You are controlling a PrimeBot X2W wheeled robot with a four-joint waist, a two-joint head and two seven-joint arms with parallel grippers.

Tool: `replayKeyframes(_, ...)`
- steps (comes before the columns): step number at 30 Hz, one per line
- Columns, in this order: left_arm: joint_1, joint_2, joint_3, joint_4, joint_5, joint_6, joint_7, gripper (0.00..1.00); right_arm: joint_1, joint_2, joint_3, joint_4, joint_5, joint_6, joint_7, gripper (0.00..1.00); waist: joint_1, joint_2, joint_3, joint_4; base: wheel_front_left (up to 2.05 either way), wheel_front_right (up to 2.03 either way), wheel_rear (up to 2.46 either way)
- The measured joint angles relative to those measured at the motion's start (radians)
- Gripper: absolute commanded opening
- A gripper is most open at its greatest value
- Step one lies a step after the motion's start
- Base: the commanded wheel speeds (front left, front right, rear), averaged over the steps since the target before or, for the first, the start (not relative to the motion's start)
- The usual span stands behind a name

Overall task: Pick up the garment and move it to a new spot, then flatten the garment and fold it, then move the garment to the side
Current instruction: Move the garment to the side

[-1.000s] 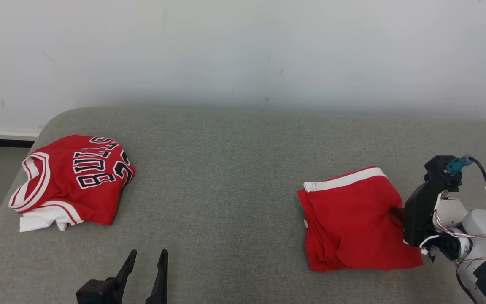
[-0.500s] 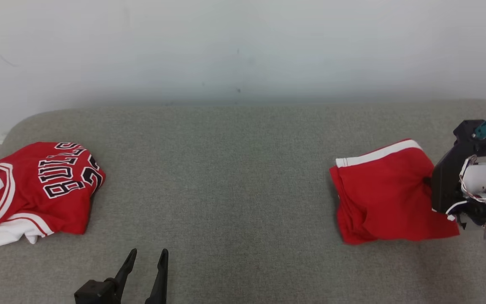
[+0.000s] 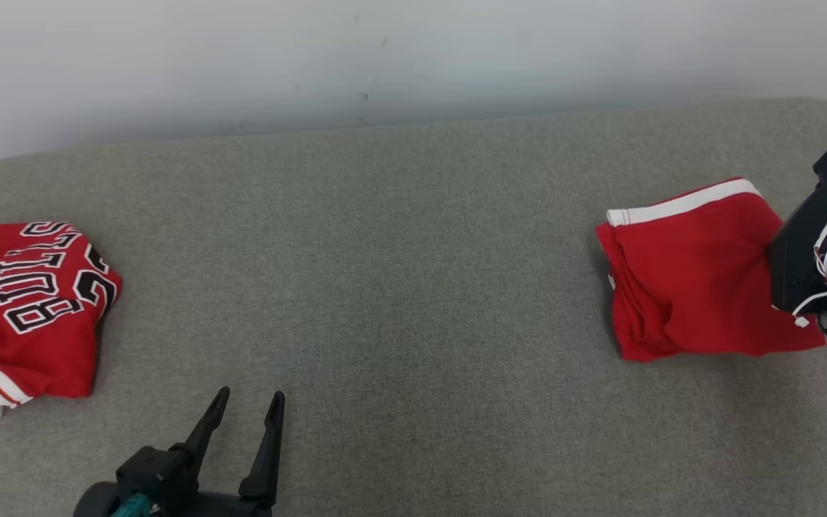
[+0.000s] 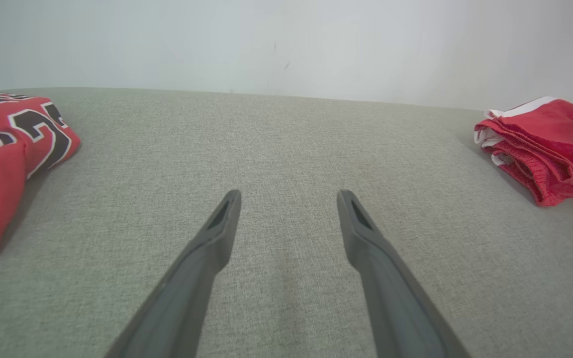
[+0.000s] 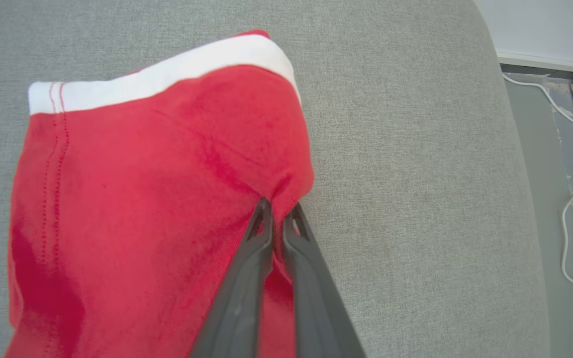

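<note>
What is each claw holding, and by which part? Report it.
Right claw: shut on the red shorts, pinching a fold at their side edge. Left claw: open, empty.

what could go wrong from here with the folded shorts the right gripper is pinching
1. The right gripper is shut on just a small pinch at one edge of the red shorts, so dragging may pull the layers apart and spoil the fold.
2. The shorts lie near the rounded end of the grey cushion; a long move that way could slide them off onto the floor.
</note>
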Motion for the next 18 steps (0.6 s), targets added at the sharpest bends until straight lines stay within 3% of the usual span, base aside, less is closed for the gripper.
replayKeyframes(18,-0.059,0.015,-0.012,-0.015,0.015,-0.020,0.027,1.00,-0.074,-0.075,0.042,0.091,-0.100,-0.007,-0.103,0.00,0.0000,0.0000,0.099,-0.021,0.00,0.00,0.00)
